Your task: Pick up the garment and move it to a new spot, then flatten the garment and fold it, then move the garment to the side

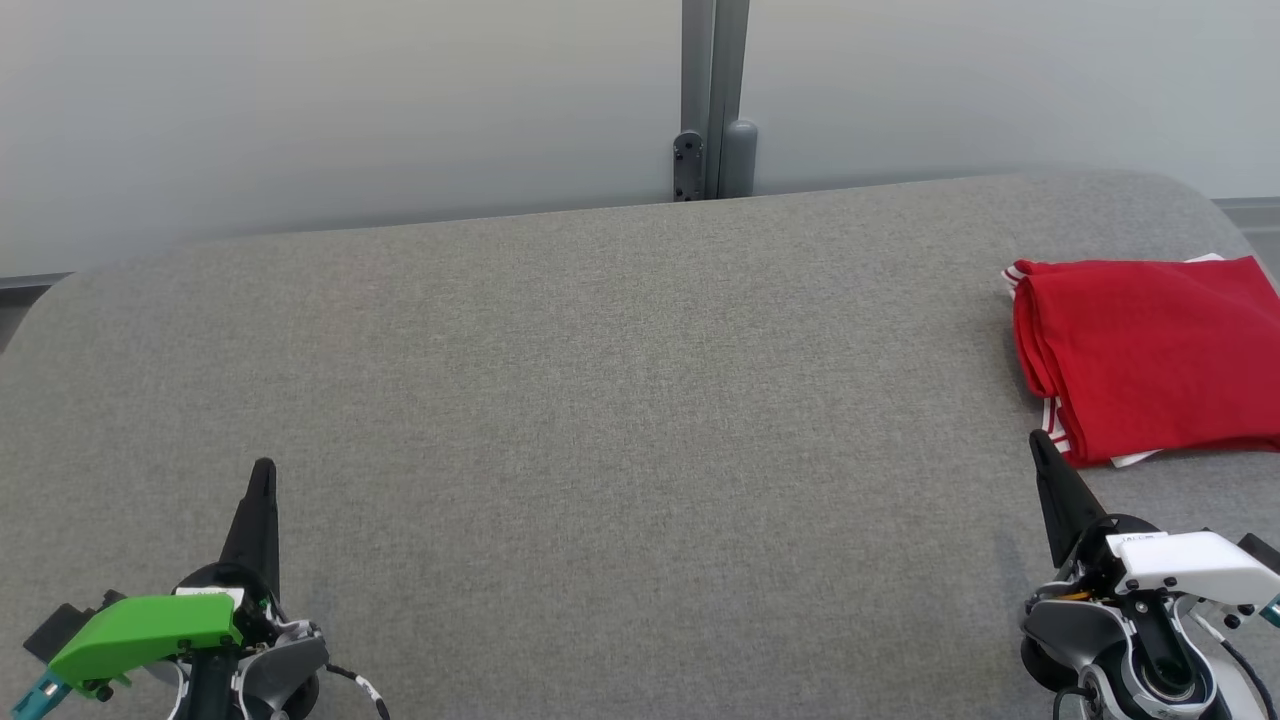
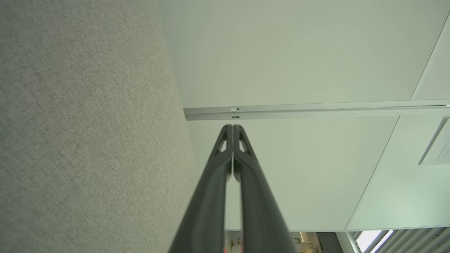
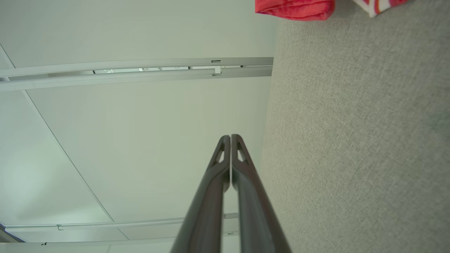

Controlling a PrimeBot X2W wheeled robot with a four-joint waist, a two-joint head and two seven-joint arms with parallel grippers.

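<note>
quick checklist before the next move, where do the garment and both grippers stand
1. Red garment folded: ok, a flat stack at the right end of the grey fabric table.
2. Garment fully on the table: cannot tell, its right part runs out of the head view.
3. Left gripper empty: ok, shut on nothing.
4. Right gripper empty: ok, shut on nothing.
5. Right fingers clear of the garment: ok, apart in the right wrist view.
6. Jaws ready for a new grasp: not ok, both shut.

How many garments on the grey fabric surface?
1: a folded red cloth garment with white striped trim, right end of the grey surface, ahead of the right gripper. It runs off-frame; more may be hidden.
</note>
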